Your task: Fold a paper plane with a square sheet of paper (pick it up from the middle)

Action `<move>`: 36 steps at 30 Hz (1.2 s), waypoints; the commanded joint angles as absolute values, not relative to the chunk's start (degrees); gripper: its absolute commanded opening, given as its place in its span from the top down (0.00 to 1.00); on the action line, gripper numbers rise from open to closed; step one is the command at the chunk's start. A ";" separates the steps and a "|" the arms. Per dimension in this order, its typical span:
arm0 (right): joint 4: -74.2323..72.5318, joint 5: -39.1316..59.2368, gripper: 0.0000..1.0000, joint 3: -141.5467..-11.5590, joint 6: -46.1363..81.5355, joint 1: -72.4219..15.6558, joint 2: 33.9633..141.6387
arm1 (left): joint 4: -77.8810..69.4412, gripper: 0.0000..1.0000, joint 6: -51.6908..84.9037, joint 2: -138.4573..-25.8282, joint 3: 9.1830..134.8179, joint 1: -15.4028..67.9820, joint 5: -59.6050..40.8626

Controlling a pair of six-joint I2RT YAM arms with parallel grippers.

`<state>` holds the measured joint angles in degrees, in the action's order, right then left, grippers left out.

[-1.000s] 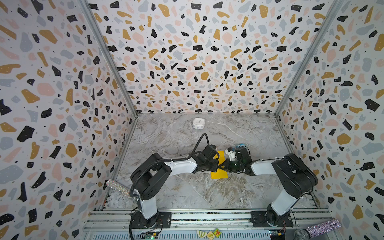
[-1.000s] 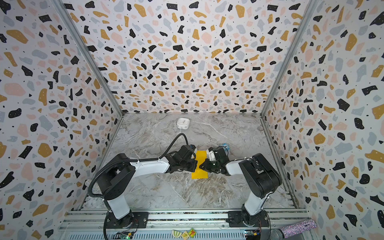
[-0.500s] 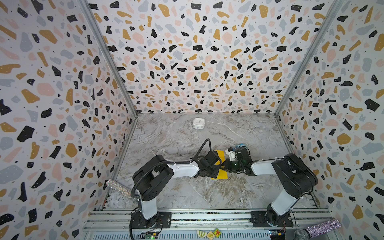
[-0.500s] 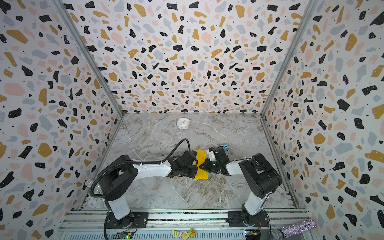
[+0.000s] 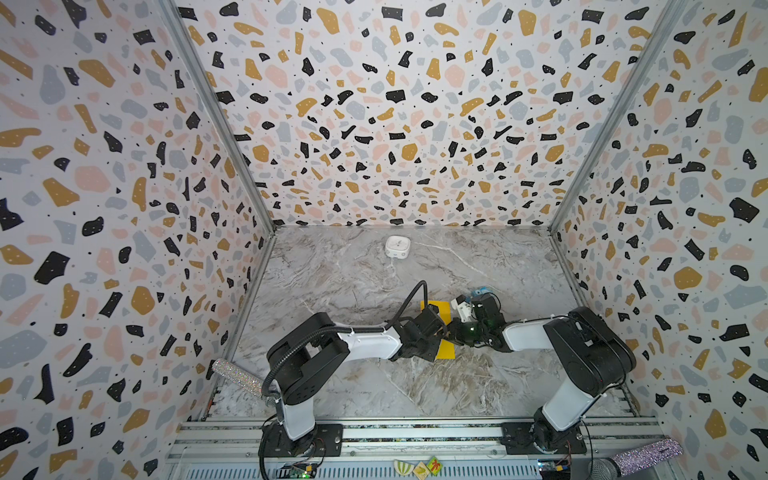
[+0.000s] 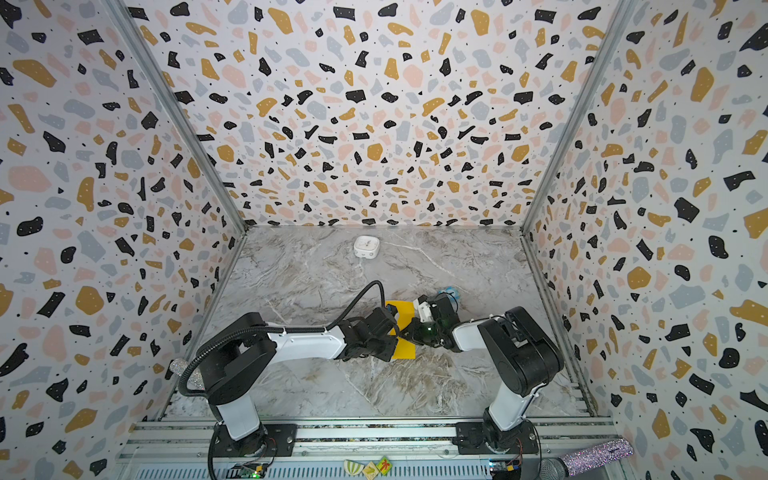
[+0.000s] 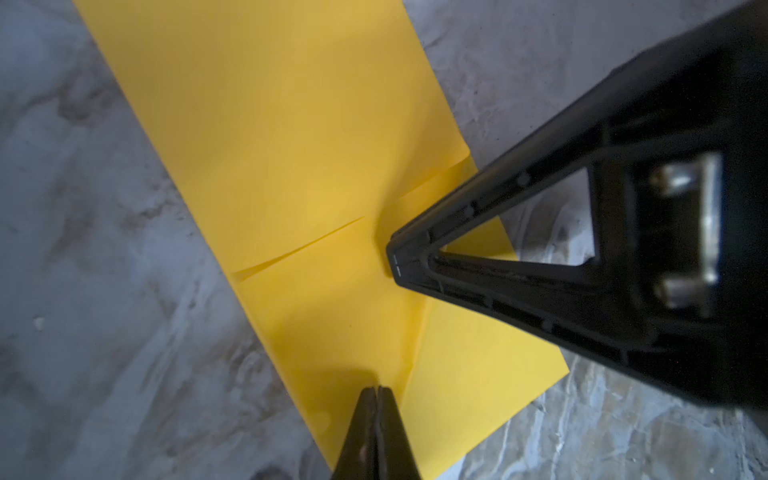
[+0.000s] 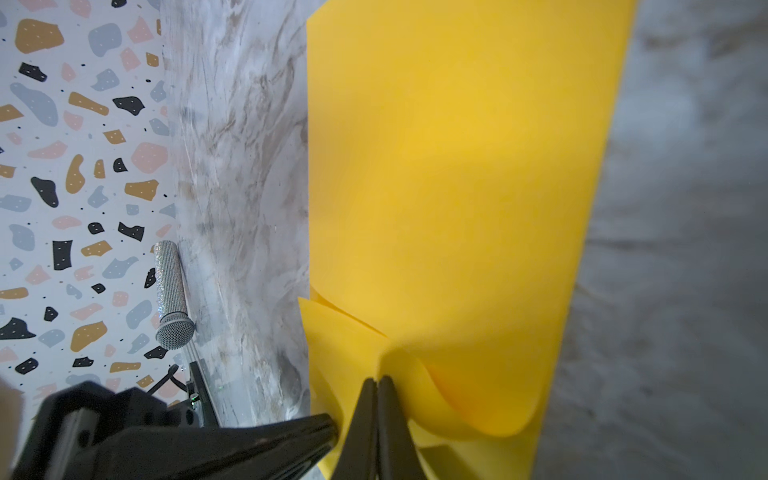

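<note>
Nearest, along the front rail, lie three small patterned tiles [image 5: 417,467] and two glittery microphones: one at the near right [image 5: 640,457], one at the near left [image 5: 237,374].

Past them, both arms reach inward over the marble table [image 5: 374,390] and meet mid-floor. There the square sheet of paper [image 5: 438,309] lies flat, folded into a narrow yellow strip. There is only this one sheet. Its long axis runs near to far, so the two arms come at it across its short width, one from each side.

The left gripper [image 7: 378,390] has its fingers pressed together, tips down on the strip's left part. The right gripper [image 8: 378,380] is likewise closed to a point and comes from the right. In the left wrist view its tip rests on the paper where the flap edges meet, close to the left tip. A loose layer curls up around the right fingertips. I cannot tell whether that layer is nipped between them or only pushed.

The next fold likely turns on that curl. It sits against the right fingers and the strip runs away to near and far, so the right arm is the nearer one to work it while the left pins the sheet.

Farther right, just beyond the right wrist, sits one small rounded blue object [image 5: 478,291]. Farthest, near the back wall, stands one white rounded box [image 5: 397,248].
</note>
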<state>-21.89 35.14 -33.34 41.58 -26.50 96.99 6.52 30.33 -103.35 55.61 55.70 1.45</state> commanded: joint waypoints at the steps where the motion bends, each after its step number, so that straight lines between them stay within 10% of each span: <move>1: -19.96 38.18 0.94 -32.93 35.56 -25.80 94.09 | 12.37 1.00 29.48 -104.72 52.30 56.05 2.09; 36: -3.62 26.40 0.96 -36.08 21.81 -19.00 96.91 | 12.38 1.00 29.91 -104.34 52.34 56.07 2.81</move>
<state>-11.73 37.30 -36.25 24.80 -20.88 96.73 5.52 30.39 -103.13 55.00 55.75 2.07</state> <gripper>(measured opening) 0.046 0.047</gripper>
